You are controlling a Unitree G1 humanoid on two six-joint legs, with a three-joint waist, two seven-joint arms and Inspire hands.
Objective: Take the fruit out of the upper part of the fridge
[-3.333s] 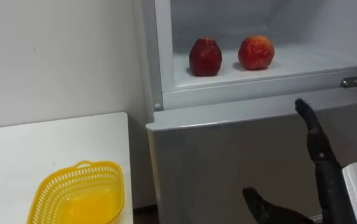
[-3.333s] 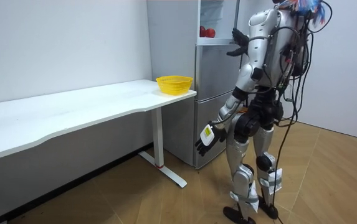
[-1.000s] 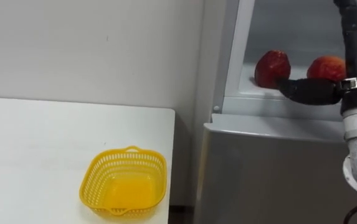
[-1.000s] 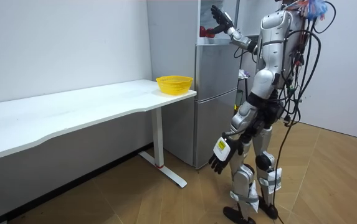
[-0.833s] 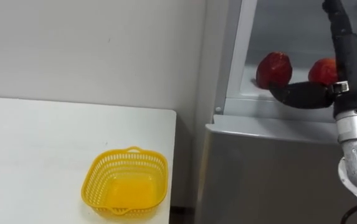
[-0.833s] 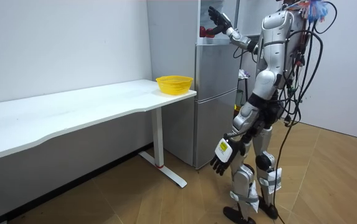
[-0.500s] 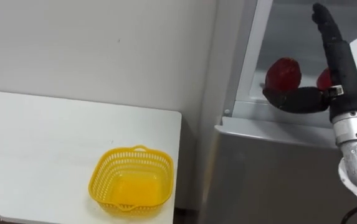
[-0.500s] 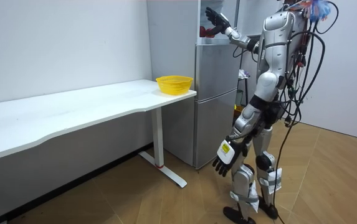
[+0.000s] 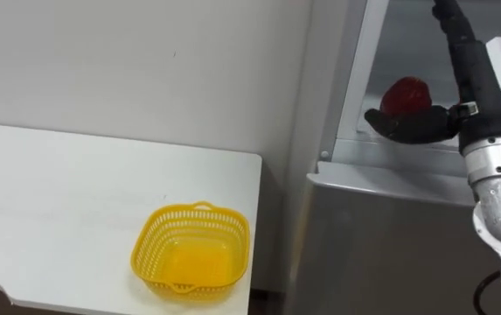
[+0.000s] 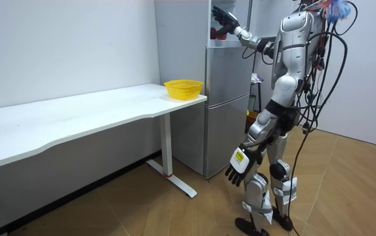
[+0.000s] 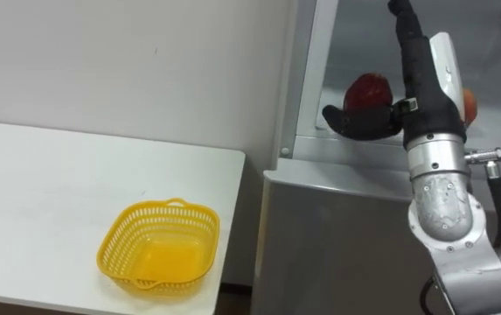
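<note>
A dark red apple sits on the shelf of the open upper fridge compartment. My right hand is raised in front of it, open, fingers pointing up and thumb stretched out just below the apple. Behind the hand's right edge peeks a sliver of a second, orange-red apple. In the room view I stand facing the fridge with that right hand up at the compartment. My left hand hangs by my thigh, fingers relaxed, holding nothing.
A yellow mesh basket stands empty at the near corner of the white table, left of the fridge. The grey lower fridge door is closed. A white wall runs behind the table.
My right hand has risen from low before the fridge into the upper compartment and moved left to the dark apple. The second apple is now mostly behind it. The view shifted left.
</note>
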